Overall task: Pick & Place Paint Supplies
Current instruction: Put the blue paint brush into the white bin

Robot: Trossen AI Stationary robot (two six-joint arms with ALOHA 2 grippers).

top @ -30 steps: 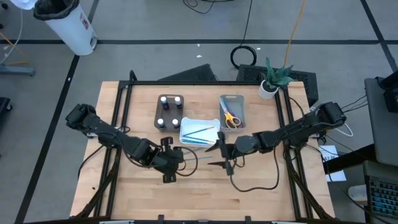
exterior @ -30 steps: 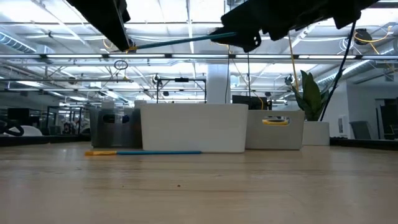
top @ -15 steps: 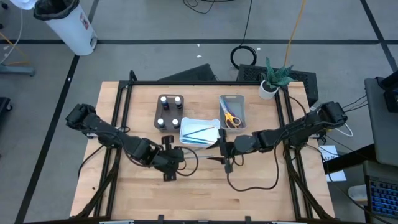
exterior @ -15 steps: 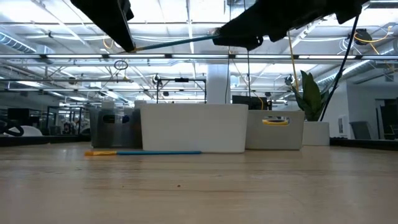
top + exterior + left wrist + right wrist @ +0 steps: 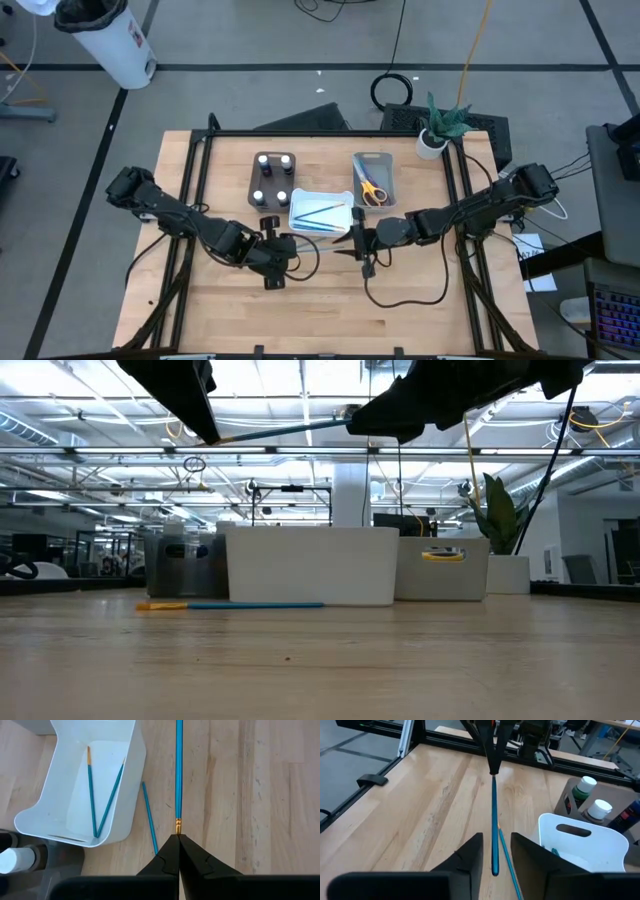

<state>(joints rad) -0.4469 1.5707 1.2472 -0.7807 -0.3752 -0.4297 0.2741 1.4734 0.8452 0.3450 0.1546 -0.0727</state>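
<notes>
Where the two arms meet over the table's middle, a teal brush (image 5: pixel 179 770) hangs in the air between them, its long axis running straight from the left gripper (image 5: pixel 178 840) toward the right gripper (image 5: pixel 496 851); the left jaws are fully shut on the brush's gold ferrule end; the right jaws stand partly apart astride the far end of the handle, one finger to each side, and whether they touch it cannot be told. The coming move appears to be a hand-over, and it turns on that alignment: the handle lies along the gap of the right jaws, so a plain closing should catch it.

The brush is thin, straight and rigid-looking, teal with a gold collar; it is held level well above the wood in the low view. A second brush (image 5: pixel 149 817) lies on the table just beside the white tray (image 5: pixel 131 780); two more lie crossed inside that tray.
</notes>
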